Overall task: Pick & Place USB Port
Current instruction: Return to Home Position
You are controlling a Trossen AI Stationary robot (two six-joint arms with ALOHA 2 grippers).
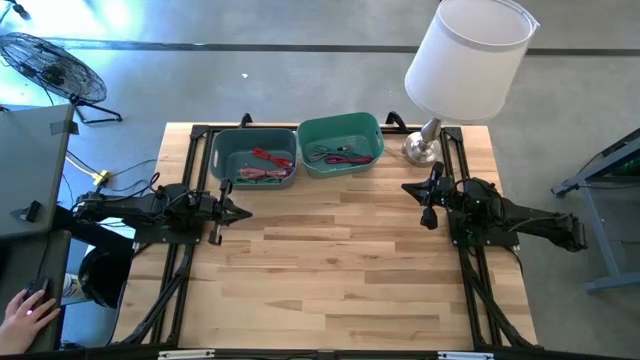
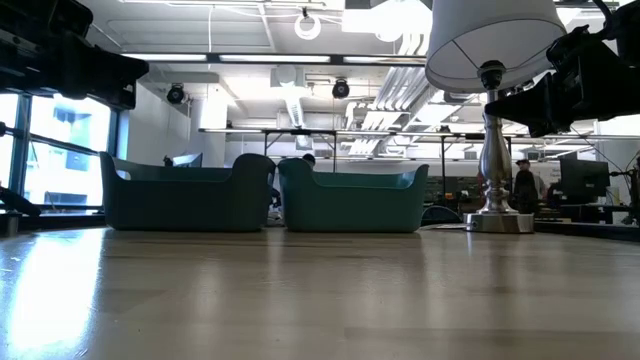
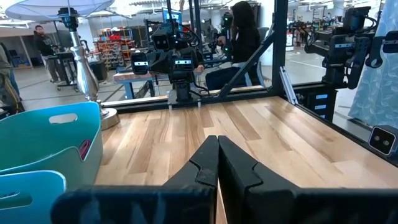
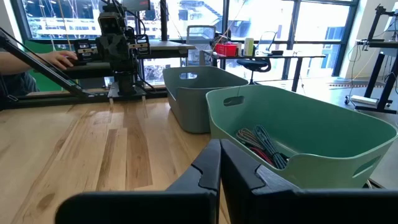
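Two bins stand at the table's far edge: a grey-blue bin (image 1: 253,158) holding red cables (image 1: 264,165), and a green bin (image 1: 341,143) holding dark and red cables (image 4: 264,144). Which of the cables is the USB port I cannot tell. My left gripper (image 1: 246,213) is shut and level at the table's left side, near the grey-blue bin. My right gripper (image 1: 405,187) is shut and level at the right side, near the green bin and the lamp base. Neither touches anything.
A lamp with a white shade (image 1: 468,45) and a metal base (image 1: 421,150) stands at the far right corner, beside my right arm. Bare wood (image 1: 340,270) fills the table's middle and near side. A person's hand (image 1: 30,310) rests off the table at the left.
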